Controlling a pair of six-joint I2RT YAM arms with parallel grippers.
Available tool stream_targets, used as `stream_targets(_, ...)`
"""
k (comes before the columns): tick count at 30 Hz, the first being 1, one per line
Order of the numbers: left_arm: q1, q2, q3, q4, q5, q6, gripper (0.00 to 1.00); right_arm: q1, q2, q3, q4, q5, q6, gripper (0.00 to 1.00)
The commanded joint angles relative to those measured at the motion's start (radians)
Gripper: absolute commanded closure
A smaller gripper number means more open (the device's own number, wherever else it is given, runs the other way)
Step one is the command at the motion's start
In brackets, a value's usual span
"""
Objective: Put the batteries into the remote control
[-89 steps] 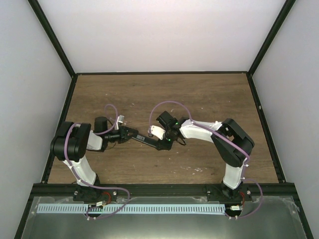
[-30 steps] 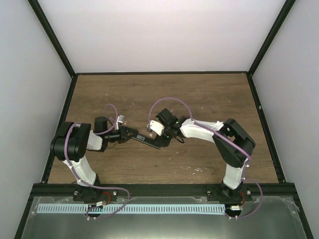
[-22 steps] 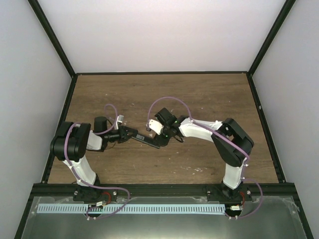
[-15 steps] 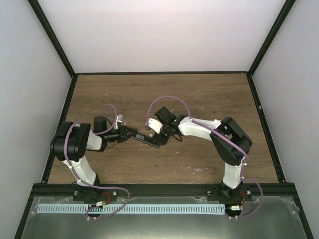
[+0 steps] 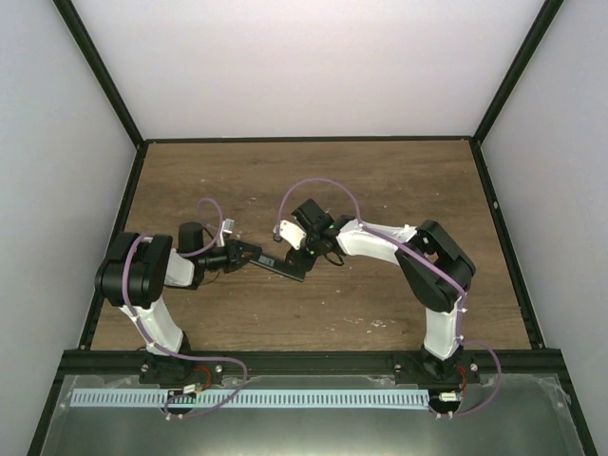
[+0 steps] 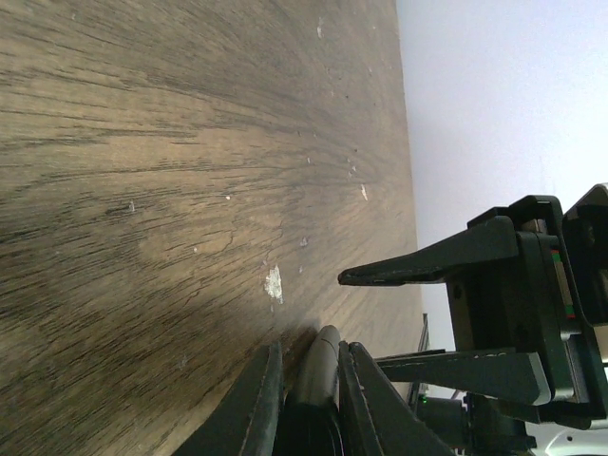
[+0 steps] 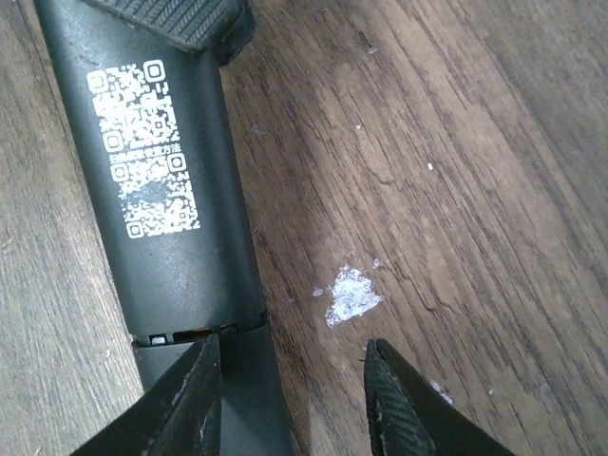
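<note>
white qr-code squares (image 7: 142, 152) mark the black remote control (image 7: 176, 261); the table (image 7: 456, 142) shows brown wood grain flecked white; purple cables (image 5: 318, 182) loop over white-and-black arms (image 5: 378, 244).

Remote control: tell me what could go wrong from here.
1. The right gripper is open and offset: one finger overlaps the remote control, the other hangs over the bare table. Closing here may catch only an edge and skid it.
2. The left gripper clamps just one end, so a push could twist the remote control loose.
3. No batteries are in view.
</note>
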Motion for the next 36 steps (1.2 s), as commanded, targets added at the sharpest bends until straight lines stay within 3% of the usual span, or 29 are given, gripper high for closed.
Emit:
stream_targets(1, -0.015, 0.008, -0.002, 0.010, 0.027, 0.024, 1.00, -0.005, 0.029, -0.017, 0.018, 0.028, 0.021, 0.66)
stream_targets(16, -0.014, 0.007, 0.000, 0.014, 0.027, 0.020, 1.00, -0.094, -0.198, -0.147, -0.047, -0.052, 0.356, 0.60)
stream_targets(36, -0.014, 0.010, 0.003, 0.016, 0.027, 0.017, 1.00, -0.098, -0.069, -0.121, -0.129, -0.214, 0.483, 0.66)
